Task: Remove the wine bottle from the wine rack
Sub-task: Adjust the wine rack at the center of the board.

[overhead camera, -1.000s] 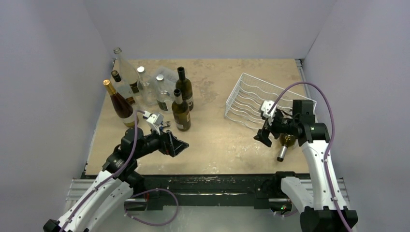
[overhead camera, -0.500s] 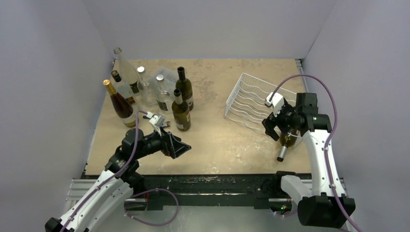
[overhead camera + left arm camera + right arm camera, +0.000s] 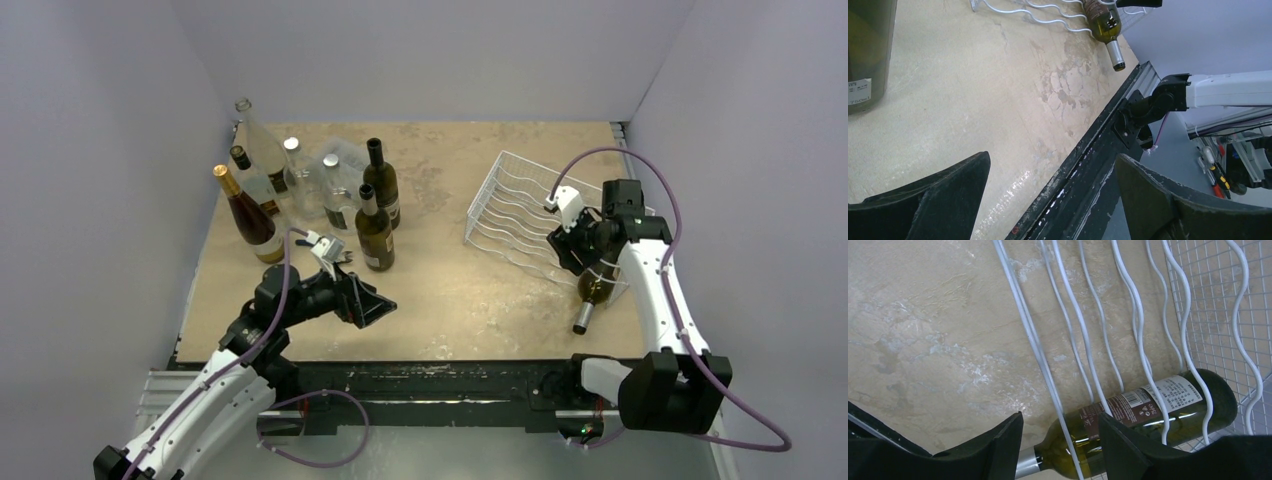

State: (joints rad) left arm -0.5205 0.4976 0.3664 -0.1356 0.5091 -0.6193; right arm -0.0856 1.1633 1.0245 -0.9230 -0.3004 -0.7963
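Wine rack (image 3: 510,205): wavy wires cross the wine bottle (image 3: 1128,410); a straight lift would likely snag.
Standing bottles (image 3: 375,235): well apart, no obstacle.
Wine bottle: lying in the rack's near corner, neck toward the worktop (image 3: 440,290) edge.
Right hand (image 3: 1060,420): apart, straddling its shoulder.
Left hand (image 3: 1052,157): apart, empty.

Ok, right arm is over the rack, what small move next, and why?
Probably shift the right gripper along the wine bottle to its neck, which pokes out of the wine rack, before closing. Its jaws stand apart over the bottle's shoulder, where a rack wire crosses between them and could get pinched.
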